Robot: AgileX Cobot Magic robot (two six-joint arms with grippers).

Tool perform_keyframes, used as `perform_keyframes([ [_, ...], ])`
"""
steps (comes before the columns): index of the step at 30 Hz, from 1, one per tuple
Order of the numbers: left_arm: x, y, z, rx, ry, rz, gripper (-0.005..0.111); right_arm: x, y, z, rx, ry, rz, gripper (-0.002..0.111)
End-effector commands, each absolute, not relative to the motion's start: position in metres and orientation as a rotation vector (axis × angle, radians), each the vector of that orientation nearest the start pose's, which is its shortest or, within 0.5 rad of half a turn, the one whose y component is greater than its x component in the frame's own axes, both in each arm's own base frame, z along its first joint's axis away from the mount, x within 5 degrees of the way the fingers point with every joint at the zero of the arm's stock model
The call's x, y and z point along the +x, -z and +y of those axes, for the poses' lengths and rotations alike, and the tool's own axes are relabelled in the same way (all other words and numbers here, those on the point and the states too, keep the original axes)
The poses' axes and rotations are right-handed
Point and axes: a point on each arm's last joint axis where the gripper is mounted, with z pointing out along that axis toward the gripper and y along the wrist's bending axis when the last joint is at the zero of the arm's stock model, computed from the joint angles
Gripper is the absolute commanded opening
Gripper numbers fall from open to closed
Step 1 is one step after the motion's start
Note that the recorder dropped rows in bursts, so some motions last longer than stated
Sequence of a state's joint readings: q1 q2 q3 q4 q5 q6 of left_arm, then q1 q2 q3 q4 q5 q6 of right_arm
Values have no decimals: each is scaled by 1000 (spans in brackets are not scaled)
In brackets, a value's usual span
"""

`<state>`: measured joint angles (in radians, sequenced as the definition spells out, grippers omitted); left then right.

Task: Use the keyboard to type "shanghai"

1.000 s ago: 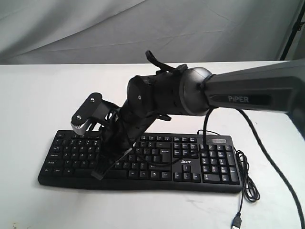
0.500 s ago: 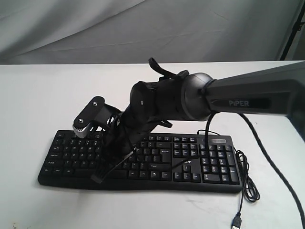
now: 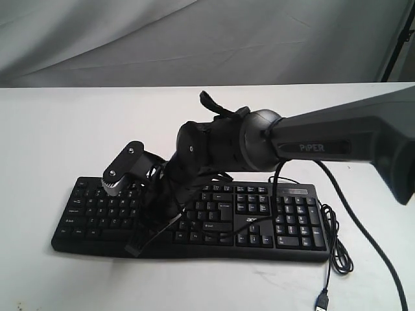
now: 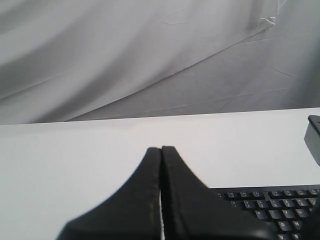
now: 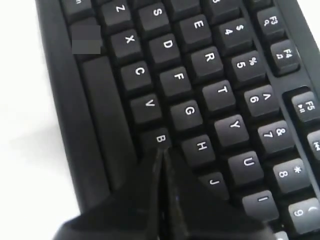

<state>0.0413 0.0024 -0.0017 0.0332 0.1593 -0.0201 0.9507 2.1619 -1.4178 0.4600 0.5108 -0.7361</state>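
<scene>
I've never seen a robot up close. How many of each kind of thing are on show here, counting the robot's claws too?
keyboard: 1
USB cable: 1
grippers: 2, both with fingers pressed together (left gripper, right gripper)
Total: 4

The keyboard (image 3: 220,217) is black plastic, matt over the frame. Its key caps are smooth with a faint sheen and carry white printed legends. The tabletop (image 3: 52,129) is white, smooth and matt. Behind its far edge hangs a grey cloth backdrop (image 3: 194,39), soft and creased. The right arm (image 3: 337,139) has a smooth dark grey shell, with a dull gloss on its rounded joint. The right pincer (image 5: 161,152) and left pincer (image 4: 161,148) are black and matt. The cable (image 3: 337,249) near the tabletop's right edge is thin, black and smooth, and its plug (image 3: 322,302) has a pale metallic tip.
</scene>
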Motion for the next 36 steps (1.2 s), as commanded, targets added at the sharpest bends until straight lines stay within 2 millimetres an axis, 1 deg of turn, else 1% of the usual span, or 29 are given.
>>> perform_keyframes([
  [1, 56, -199, 2, -24, -39, 1637, 0, 243, -123, 371, -1692, -476, 2146, 0],
  [4, 56, -199, 2, -24, -39, 1637, 0, 250, -140, 383, -1688, -495, 2092, 0],
  [6, 56, -199, 2, -24, -39, 1637, 0, 252, -147, 389, -1695, -488, 2048, 0],
  [8, 56, -199, 2, -24, -39, 1637, 0, 254, -144, 394, -1702, -490, 2043, 0],
  [11, 56, -199, 2, -24, -39, 1637, 0, 256, -132, 398, -1717, -494, 2066, 0],
  [26, 56, -199, 2, -24, -39, 1637, 0, 258, -131, 397, -1727, -488, 2071, 0],
  [30, 56, -199, 2, -24, -39, 1637, 0, 258, -127, 394, -1721, -480, 2080, 0],
  [36, 56, -199, 2, -24, -39, 1637, 0, 258, -126, 394, -1721, -477, 2079, 0],
])
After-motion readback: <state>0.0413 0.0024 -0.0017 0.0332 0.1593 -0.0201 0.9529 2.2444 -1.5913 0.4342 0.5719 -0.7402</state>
